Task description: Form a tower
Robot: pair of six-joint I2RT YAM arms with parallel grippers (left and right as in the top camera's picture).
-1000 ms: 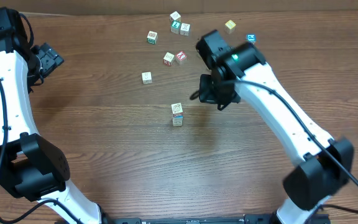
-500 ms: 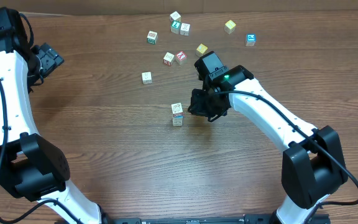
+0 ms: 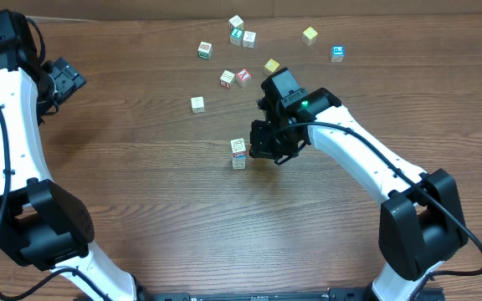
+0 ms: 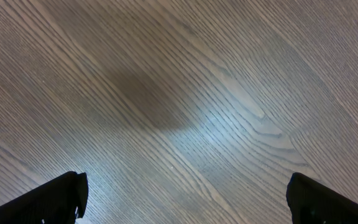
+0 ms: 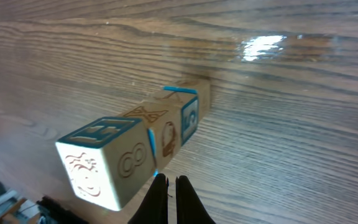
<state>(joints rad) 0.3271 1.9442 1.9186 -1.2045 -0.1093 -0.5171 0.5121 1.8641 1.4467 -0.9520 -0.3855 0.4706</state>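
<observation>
Tower [image 3: 238, 153] stands mid-bench [image 3: 141, 201], a one-cube-wide column. Right tool [image 3: 258, 149] sits just right of it, jaws closed and holding nothing, likely to nudge the column straight rather than grab. Contact unclear. Left tool [image 3: 67, 79] is parked far left, spread wide, holding nothing. Loose cubes [image 3: 228, 78] lie farther back.

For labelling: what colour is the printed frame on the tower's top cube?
Teal-blue on pale wood, on the tower; right wrist view shows it best.
</observation>
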